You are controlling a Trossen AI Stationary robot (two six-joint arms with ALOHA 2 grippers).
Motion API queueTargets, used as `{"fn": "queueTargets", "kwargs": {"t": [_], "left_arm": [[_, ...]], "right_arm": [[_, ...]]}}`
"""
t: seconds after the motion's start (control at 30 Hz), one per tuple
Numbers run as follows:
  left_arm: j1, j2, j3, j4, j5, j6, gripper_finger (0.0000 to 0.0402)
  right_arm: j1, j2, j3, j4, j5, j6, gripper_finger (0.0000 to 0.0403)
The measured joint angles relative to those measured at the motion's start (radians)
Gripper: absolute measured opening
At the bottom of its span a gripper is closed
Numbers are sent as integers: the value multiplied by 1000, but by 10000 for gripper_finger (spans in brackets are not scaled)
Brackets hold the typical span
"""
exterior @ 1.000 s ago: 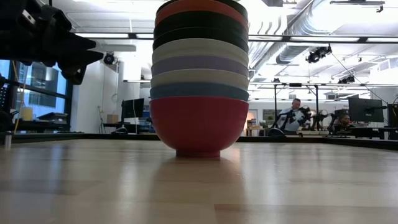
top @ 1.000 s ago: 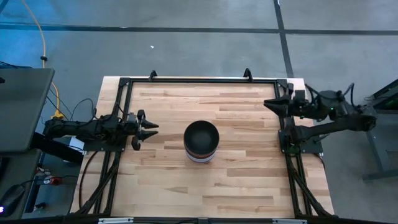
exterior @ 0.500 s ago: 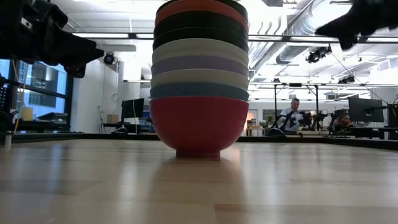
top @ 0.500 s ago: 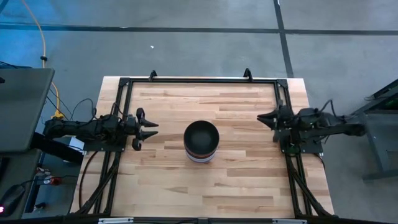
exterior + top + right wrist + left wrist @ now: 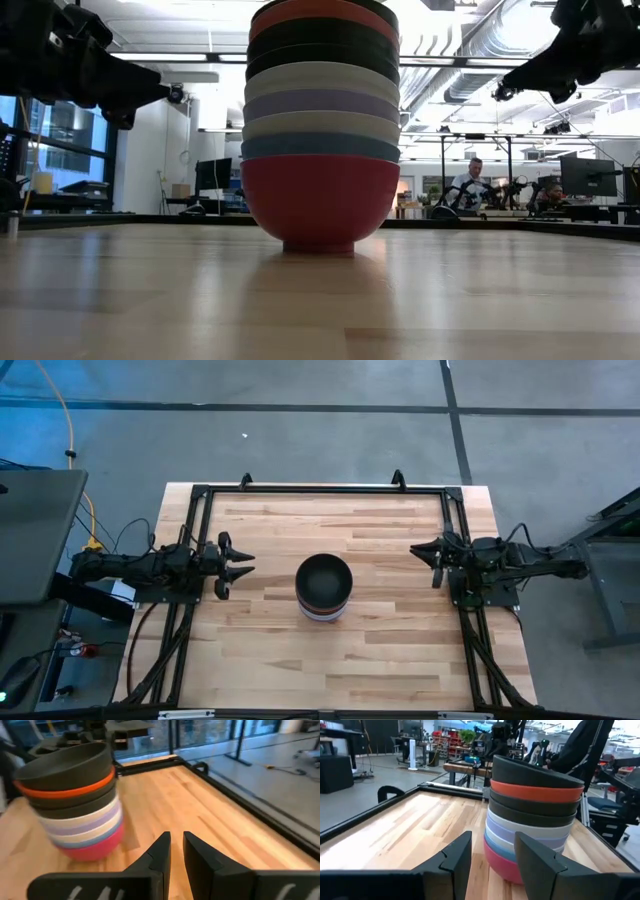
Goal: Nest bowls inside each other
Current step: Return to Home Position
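While nested bowls (image 5: pixel 324 588) stand btwn them, left gripper (image 5: pixel 240 566) jaws part-open, right gripper (image 5: pixel 421 552) jaws barely; both empty.

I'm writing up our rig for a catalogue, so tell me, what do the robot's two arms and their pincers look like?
The left arm and right arm are black, built of slim jointed segments, with thin black cables looping alongside. The left pincer and right pincer each end in two dark, angular, wedge-shaped fingers with flat inner faces. I can't read any markings.
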Motion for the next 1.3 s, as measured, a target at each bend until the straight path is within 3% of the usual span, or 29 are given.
{"fn": "queueTargets", "kwargs": {"t": [0.17,0.4,0.67,1.0,1.3], "left_arm": [[-2,0,0,39,12,71,136],[-1,0,0,136,113,200,136],[-1,0,0,142,118,183,136],[-1,0,0,142,154,183,136],[-1,0,0,141,154,183,136]], "right_arm": [[0,0,-1,21,-129,-58,44],[0,-2,-130,284,-266,-170,44],[0,-2,-341,598,-291,-171,44],[0,-2,-340,763,-349,-328,44],[-1,-2,-341,733,-309,-378,44]]}}
